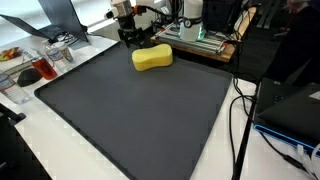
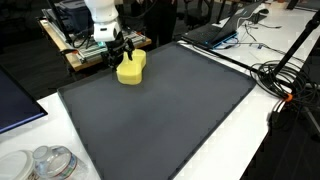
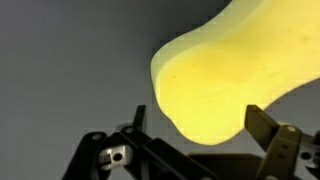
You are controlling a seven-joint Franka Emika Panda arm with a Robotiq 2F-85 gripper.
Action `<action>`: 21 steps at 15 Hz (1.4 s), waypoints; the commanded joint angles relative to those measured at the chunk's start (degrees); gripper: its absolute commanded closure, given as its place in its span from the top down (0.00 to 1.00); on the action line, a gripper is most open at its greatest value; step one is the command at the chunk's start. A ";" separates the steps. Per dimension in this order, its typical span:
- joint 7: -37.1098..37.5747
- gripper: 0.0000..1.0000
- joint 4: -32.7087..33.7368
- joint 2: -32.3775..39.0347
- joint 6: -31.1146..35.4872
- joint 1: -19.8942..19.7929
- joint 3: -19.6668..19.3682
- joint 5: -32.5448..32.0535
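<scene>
At near edge of white table [image 2: 245,152], clear containers [image 2: 48,163] sit near left. Dark mat [image 2: 170,110] fills middle ground. Yellow sponge [image 2: 131,69] lies flat by mat's far edge. I have claw [image 2: 122,52] poised over sponge's near end, jaws spread wide, gripping nothing; wrist view shows rounded end between fingertips.

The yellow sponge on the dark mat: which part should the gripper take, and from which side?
Probably the rounded end nearest the open gripper, from above. The yellow sponge lies flat on the dark mat, and in the wrist view that end sits between the two fingers, narrower than their gap. The slimmer middle would also suit.
</scene>
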 commanded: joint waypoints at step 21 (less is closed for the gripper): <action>-4.98 0.09 13.18 13.99 -18.68 -10.65 7.53 4.75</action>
